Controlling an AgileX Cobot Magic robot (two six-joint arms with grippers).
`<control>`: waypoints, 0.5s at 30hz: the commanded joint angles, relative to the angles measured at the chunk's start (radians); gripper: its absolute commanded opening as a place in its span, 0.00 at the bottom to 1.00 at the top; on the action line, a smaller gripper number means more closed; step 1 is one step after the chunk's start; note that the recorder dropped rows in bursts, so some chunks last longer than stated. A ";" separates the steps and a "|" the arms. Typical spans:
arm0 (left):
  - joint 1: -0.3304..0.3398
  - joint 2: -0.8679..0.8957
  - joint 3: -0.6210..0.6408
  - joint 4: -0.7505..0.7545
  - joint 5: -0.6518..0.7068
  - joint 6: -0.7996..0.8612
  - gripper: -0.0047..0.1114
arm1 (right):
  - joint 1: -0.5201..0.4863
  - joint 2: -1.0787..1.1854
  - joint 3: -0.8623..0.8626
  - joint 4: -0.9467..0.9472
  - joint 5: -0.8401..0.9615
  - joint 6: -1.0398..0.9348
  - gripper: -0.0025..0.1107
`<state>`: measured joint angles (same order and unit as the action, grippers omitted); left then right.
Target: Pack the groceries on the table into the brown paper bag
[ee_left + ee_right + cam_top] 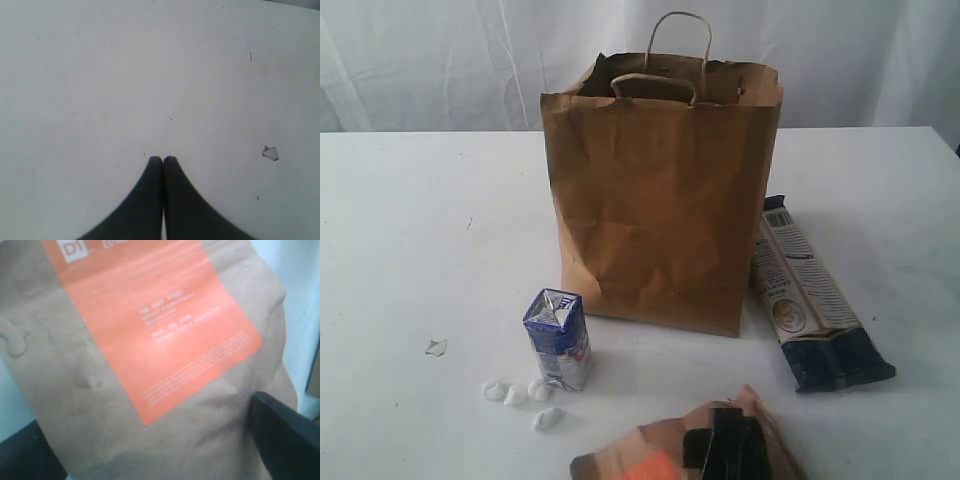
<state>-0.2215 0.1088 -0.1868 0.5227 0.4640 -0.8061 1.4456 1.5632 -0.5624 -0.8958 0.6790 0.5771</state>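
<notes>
The brown paper bag (660, 200) stands upright and open-topped at the middle of the table (410, 230). In front of it at the left a small blue-white carton (558, 338) stands upright. The long blue-white packet (810, 300) lies flat by the bag's right side. At the near edge my right gripper (723, 448) is closing on the brown pouch with orange label (650, 460); that pouch (150, 365) fills the space between the right gripper's (155, 440) dark fingers. My left gripper (163, 159) is shut and empty over bare tabletop (100, 75). No can, jar or bottle is in view.
Several small white lumps (520, 393) lie on the table just left of the carton's base. A small pale scrap (436, 347) lies further left, the same scrap (270, 153) showing near the left gripper. A white curtain hangs behind the table.
</notes>
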 commanded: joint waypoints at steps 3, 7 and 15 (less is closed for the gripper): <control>-0.001 0.002 0.006 0.009 0.001 -0.002 0.04 | 0.000 0.020 0.014 0.128 0.102 0.214 0.17; -0.001 0.002 0.006 0.009 0.001 -0.002 0.04 | 0.000 -0.018 0.014 0.126 0.095 0.232 0.02; -0.001 0.002 0.006 0.009 0.001 -0.002 0.04 | 0.000 -0.200 0.014 0.112 0.102 0.452 0.02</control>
<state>-0.2215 0.1088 -0.1868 0.5227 0.4640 -0.8061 1.4456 1.4454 -0.5546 -0.8093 0.7923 0.9346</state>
